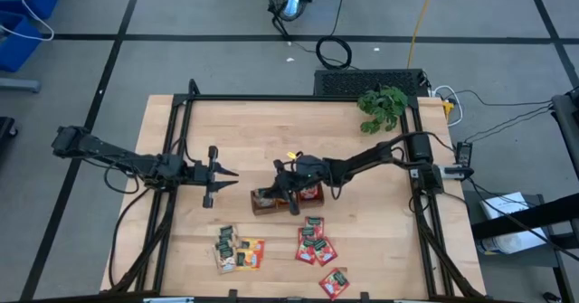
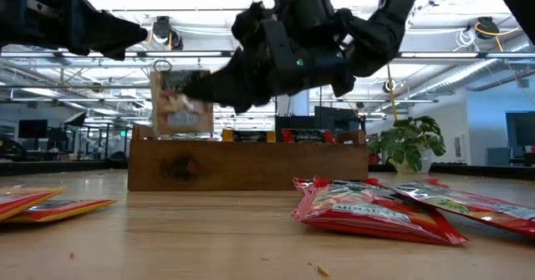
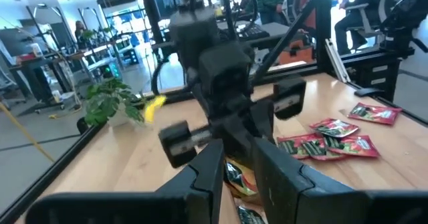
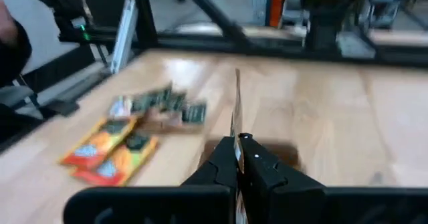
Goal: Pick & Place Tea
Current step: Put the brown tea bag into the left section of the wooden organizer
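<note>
Surface (image 1: 362, 240) of pale wood carries the brown tray (image 1: 269, 201) at centre. My right gripper (image 1: 285, 184) hangs over its left end, clenched on one upright tea sachet (image 2: 178, 103). Left gripper (image 1: 223, 179) waits nearby, part-spread, empty. Next I lower and release.

Wooden tray (image 1: 274, 201) at table (image 1: 253, 131) centre; right gripper (image 1: 282, 187) directly above it, pinching an upright tea sachet (image 2: 178, 102) over the tray's left end. Left gripper (image 1: 222, 178) left of the tray. Sachet piles (image 1: 237, 250) and (image 1: 317, 246) near the front edge. Plant (image 1: 382, 107) at the rear right corner.
</note>
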